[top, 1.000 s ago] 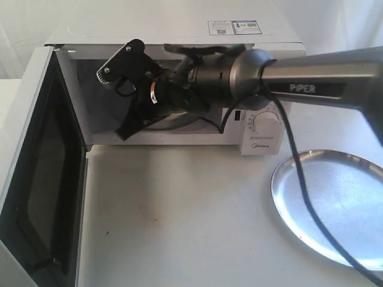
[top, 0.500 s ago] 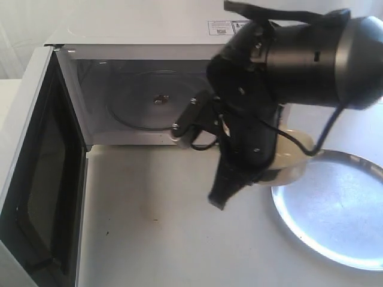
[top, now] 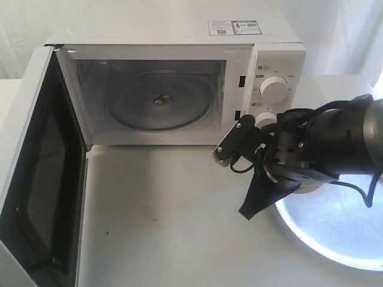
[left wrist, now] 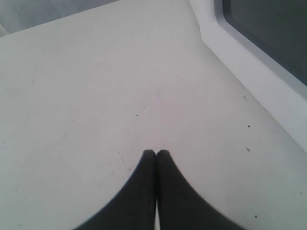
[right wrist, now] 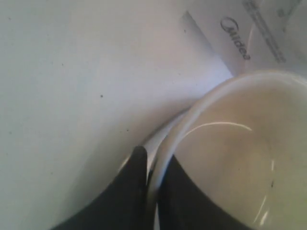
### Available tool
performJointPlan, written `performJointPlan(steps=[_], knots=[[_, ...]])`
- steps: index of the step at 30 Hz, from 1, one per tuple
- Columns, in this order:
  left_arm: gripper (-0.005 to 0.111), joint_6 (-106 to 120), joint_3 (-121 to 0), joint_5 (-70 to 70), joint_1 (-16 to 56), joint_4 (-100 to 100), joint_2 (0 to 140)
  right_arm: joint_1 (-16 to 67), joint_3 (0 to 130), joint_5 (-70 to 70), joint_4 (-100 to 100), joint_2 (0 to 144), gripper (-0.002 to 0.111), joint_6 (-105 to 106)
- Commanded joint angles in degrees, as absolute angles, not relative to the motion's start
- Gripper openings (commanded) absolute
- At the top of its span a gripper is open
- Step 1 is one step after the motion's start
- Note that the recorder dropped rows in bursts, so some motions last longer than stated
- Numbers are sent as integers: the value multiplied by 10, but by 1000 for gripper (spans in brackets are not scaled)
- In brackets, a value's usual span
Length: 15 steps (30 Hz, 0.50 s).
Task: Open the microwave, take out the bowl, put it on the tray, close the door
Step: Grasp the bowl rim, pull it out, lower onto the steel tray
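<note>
The white microwave (top: 149, 30) stands at the back with its door (top: 45, 179) swung wide open to the left. Only the glass turntable (top: 158, 101) lies in its cavity. My right gripper (top: 250, 206) hangs low over the left edge of the silver tray (top: 341, 236). It is shut on the rim of the cream bowl (right wrist: 240, 158), one finger inside and one outside (right wrist: 154, 163). The arm hides the bowl in the exterior view. My left gripper (left wrist: 156, 153) is shut on nothing above the bare table, near the open door (left wrist: 249, 72); the exterior view does not show it.
The microwave's knob panel (top: 274, 88) sits right behind my right arm, and its Midea logo (right wrist: 235, 38) shows close to the bowl. The open door juts out along the left side of the white table (top: 167, 215).
My right arm came out of the microwave cavity with the bowl, swung right and came down to the tray's left edge. The cavity now stands empty. The door has not moved.
</note>
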State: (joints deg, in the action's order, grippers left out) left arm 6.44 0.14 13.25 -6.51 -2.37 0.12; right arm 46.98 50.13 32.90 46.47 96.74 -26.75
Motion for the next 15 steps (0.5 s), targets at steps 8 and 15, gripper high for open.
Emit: performJointPlan(steps=[8, 15], knots=[[0, 63, 0, 134, -62, -19, 0, 449, 499, 372, 541, 987, 42, -349], [0, 63, 0, 134, -62, -19, 0, 450, 499, 309, 538, 953, 50, -377]])
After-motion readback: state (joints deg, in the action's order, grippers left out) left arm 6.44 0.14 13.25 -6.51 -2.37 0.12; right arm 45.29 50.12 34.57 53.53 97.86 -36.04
